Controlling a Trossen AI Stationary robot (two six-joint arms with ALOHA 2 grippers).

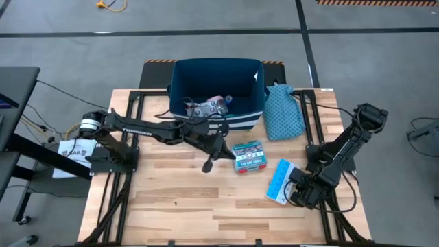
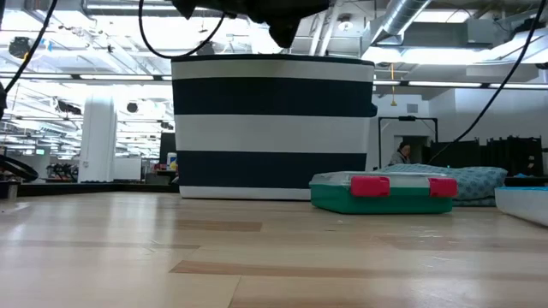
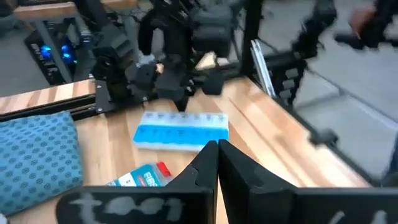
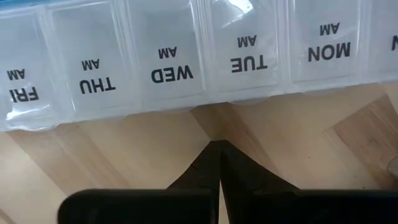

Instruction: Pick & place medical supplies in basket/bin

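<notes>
The dark navy bin [image 1: 216, 96] with white stripes [image 2: 272, 128] stands at the table's far middle and holds several small supplies [image 1: 206, 106]. The teal-and-red box [image 1: 247, 156] [image 2: 385, 192] lies flat in front of it. The light blue pill organiser [image 1: 280, 181] [image 3: 180, 130] [image 4: 186, 62] lies flat to the box's right. My left gripper [image 1: 208, 163] [image 3: 216, 149] is shut and empty, raised above the table just left of the box. My right gripper [image 1: 298, 193] [image 4: 219, 148] is shut, low at the organiser's near right side, a strip of bare wood between them.
A teal patterned cloth bag [image 1: 282, 110] [image 3: 37, 155] lies right of the bin, against its side. Bare wood [image 1: 178, 206] spreads over the table's near half. Black frame rails [image 1: 120, 185] run along both side edges, and the right arm's base [image 1: 343, 147] stands beside the organiser.
</notes>
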